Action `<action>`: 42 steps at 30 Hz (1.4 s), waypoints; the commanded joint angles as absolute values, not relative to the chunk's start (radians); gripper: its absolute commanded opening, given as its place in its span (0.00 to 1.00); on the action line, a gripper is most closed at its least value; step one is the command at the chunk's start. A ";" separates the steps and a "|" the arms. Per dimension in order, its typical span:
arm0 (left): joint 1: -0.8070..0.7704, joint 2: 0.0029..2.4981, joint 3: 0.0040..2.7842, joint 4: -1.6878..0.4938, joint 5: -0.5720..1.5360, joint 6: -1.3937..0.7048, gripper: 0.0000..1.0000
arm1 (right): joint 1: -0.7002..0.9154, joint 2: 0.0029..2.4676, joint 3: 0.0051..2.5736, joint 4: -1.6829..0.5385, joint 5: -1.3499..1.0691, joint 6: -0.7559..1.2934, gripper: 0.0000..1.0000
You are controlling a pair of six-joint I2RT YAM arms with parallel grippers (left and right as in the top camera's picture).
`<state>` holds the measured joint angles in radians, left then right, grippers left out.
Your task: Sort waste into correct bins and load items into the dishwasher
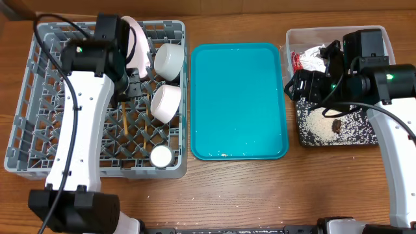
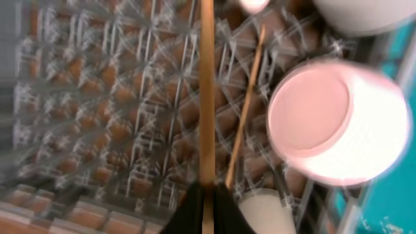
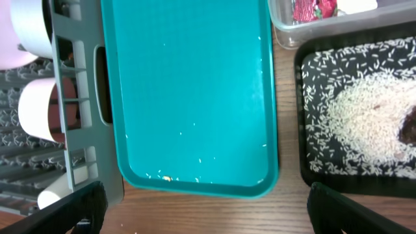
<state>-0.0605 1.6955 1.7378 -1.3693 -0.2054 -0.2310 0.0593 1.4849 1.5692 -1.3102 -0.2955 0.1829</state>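
Observation:
The grey dish rack (image 1: 39, 130) holds an upright pale plate (image 1: 138, 39), two white bowls (image 1: 170, 60) (image 1: 166, 102) and a small cup (image 1: 160, 155). My left gripper (image 1: 132, 86) hangs over the rack. In the left wrist view it (image 2: 207, 201) is shut on a wooden chopstick (image 2: 207, 97); the second chopstick (image 2: 246, 104) lies on the lattice beside it. My right gripper (image 3: 205, 208) is open and empty, and in the overhead view (image 1: 300, 84) it is over the bins. The clear tub (image 1: 289, 39) holds the red-and-silver wrapper (image 1: 303, 62) and white paper (image 1: 315, 55). The black tray (image 1: 364, 138) holds rice (image 1: 318, 120) and the brown lump (image 1: 337, 125).
A teal tray (image 1: 237, 97) lies between the rack and the bins, with a few rice grains near its front edge (image 3: 195, 159). The rack's slotted wall (image 3: 78, 97) stands close to the tray's left side. Bare wooden table runs along the front.

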 commanded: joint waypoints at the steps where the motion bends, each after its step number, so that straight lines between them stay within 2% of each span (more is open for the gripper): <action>1: -0.031 1.691 1.548 -1.225 -0.191 -0.176 0.04 | 0.055 1.483 1.571 -1.307 -0.288 0.181 1.00; 6: -0.033 1.699 1.346 -0.988 -0.173 -0.082 0.04 | 0.055 1.483 1.571 -1.307 -0.288 0.181 1.00; 14: -0.033 1.699 1.318 -0.964 -0.111 -0.082 0.04 | 0.055 1.483 1.571 -1.307 -0.289 0.181 1.00; 15: -0.033 1.699 1.318 -0.965 -0.111 -0.082 0.08 | 0.055 1.483 1.571 -1.307 -0.289 0.181 1.00; 16: -0.033 1.699 1.318 -0.966 -0.111 -0.082 0.33 | 0.055 1.483 1.571 -1.307 -0.289 0.181 1.00; 18: -0.033 1.699 1.319 -0.968 -0.111 -0.082 0.49 | 0.055 1.483 1.571 -1.307 -0.288 0.181 1.00; 19: -0.033 1.699 1.322 -0.973 -0.110 -0.085 0.54 | 0.055 1.483 1.571 -1.307 -0.288 0.181 1.00; 24: -0.042 1.642 1.439 -1.059 -0.034 -0.146 0.52 | 0.055 1.483 1.571 -1.307 -0.289 0.181 1.00; 27: -0.067 1.553 1.541 -1.124 0.064 -0.146 0.61 | 0.055 1.483 1.571 -1.307 -0.288 0.181 1.00; 31: -0.127 1.422 1.579 -1.085 0.323 -0.147 0.79 | 0.055 1.483 1.571 -1.307 -0.289 0.181 1.00; 32: -0.138 1.411 1.579 -1.071 0.354 -0.147 1.00 | 0.055 1.483 1.571 -1.307 -0.288 0.181 1.00; 34: -0.174 1.404 1.578 -1.026 0.421 -0.152 1.00 | 0.055 1.483 1.571 -1.307 -0.289 0.181 1.00; 37: -0.210 1.425 1.577 -1.011 0.423 -0.284 1.00 | 0.055 1.483 1.571 -1.307 -0.289 0.181 1.00; 42: -0.245 1.498 1.577 -0.982 0.423 -0.601 1.00 | 0.055 1.478 1.571 -1.304 -0.288 0.181 1.00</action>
